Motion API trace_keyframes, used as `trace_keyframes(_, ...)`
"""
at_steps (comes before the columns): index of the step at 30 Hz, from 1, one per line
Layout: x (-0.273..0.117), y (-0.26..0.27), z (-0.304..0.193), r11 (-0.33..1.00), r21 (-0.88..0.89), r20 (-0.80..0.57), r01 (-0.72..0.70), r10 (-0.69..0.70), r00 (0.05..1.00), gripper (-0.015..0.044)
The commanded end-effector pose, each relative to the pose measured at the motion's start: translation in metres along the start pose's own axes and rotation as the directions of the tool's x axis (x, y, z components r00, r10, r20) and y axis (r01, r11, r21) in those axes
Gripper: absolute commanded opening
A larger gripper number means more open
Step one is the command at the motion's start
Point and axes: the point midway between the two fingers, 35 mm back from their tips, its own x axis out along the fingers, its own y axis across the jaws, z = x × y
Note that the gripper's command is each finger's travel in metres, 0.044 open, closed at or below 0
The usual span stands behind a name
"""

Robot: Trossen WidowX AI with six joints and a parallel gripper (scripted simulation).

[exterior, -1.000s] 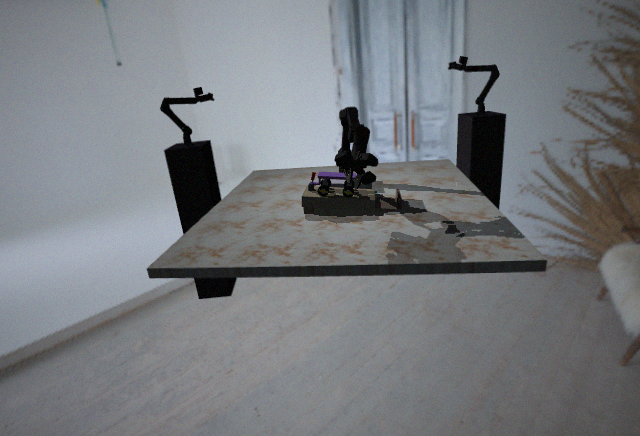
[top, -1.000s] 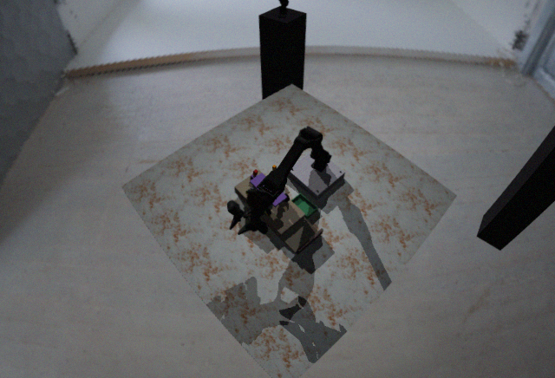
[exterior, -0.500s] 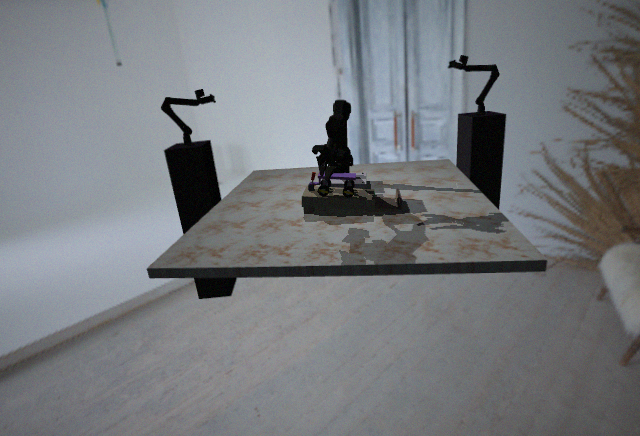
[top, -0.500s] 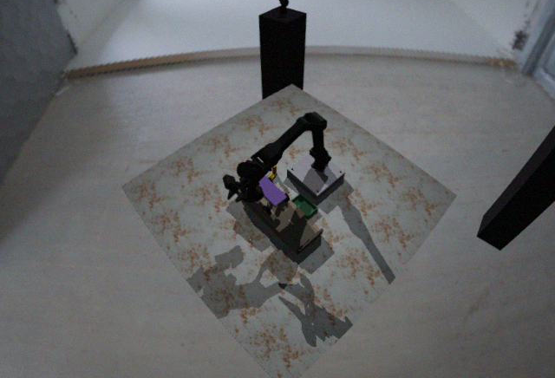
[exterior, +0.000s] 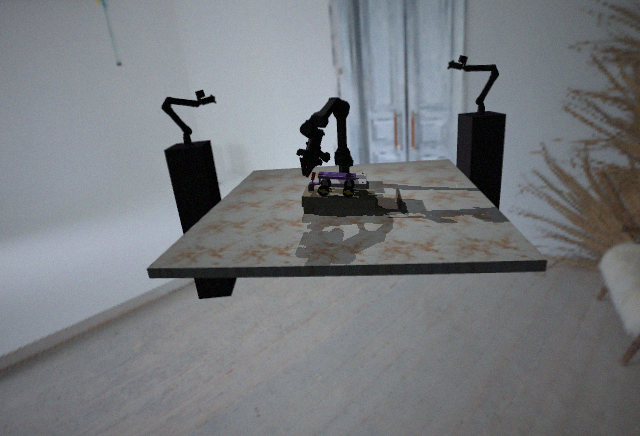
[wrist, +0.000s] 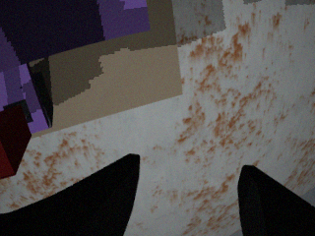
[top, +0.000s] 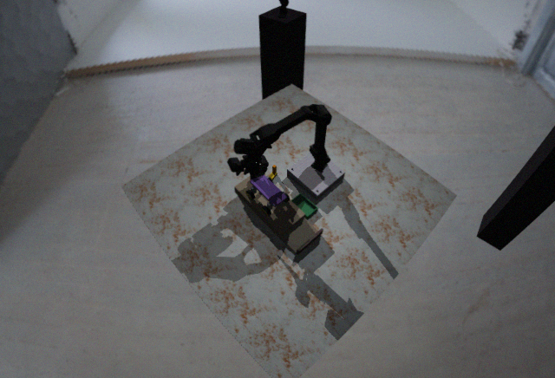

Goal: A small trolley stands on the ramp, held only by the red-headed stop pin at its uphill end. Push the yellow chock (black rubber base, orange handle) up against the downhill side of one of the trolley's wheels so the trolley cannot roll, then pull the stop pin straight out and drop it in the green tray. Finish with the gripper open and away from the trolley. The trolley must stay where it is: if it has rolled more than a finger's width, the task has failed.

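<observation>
trolley: on the ramp
tray: right beside the ramp, pretty much
chock: off near the trolley's side
</observation>
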Motion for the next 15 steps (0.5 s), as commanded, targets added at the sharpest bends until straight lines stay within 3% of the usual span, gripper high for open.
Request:
trace_keyframes(1,-0.003,0.036,-0.017,0.990,-0.098,0.018,-0.098,0.100,0.995,0.0190)
trace_keyframes(8,-0.014,0.109,-0.040,0.918,-0.302,0.085,-0.259,0.296,0.951,0.0190)
trace_keyframes(15,-0.035,0.175,-0.049,0.822,-0.475,0.183,-0.314,0.441,0.879,0.0190)
